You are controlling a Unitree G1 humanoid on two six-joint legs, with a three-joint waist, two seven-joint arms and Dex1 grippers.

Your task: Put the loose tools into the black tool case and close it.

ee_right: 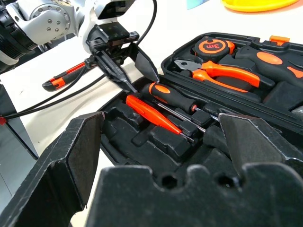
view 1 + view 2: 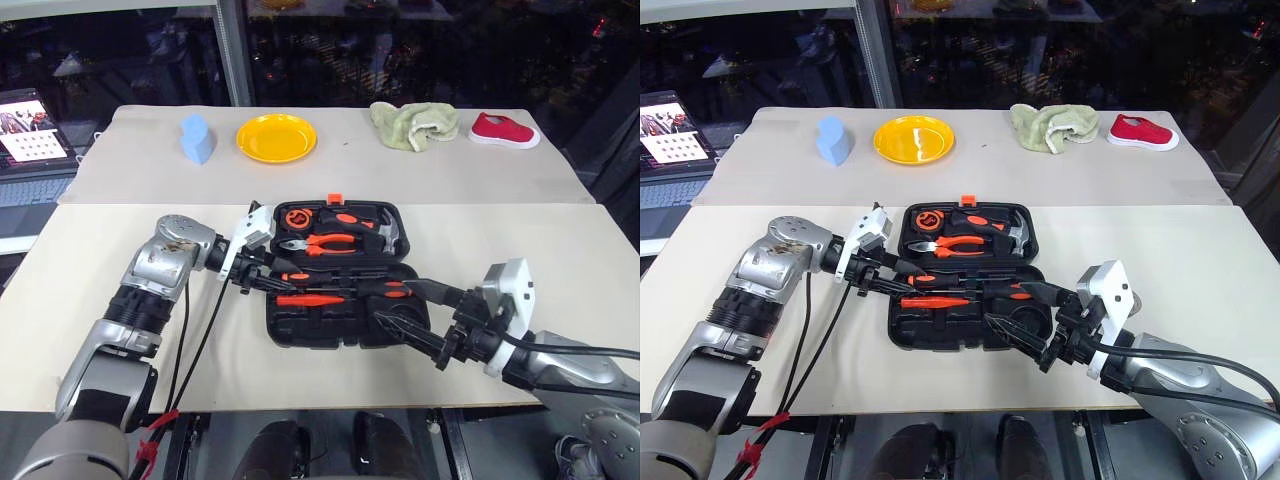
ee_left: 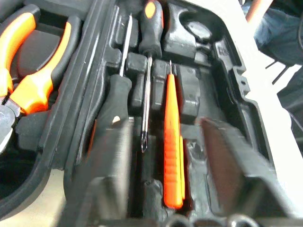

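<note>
Two screwdrivers lie half hidden behind left tool.

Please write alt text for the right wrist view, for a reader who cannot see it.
An open black tool case holds a red tester and a screwdriver in its near half, pliers and a tape measure in the far half. The left gripper reaches into the near half; a utility knife lies on the table.

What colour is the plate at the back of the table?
Yellow plate; the left eye view shows it best.

Yellow plate, blue object, greenish cloth, perhaps a red shoe.
</note>
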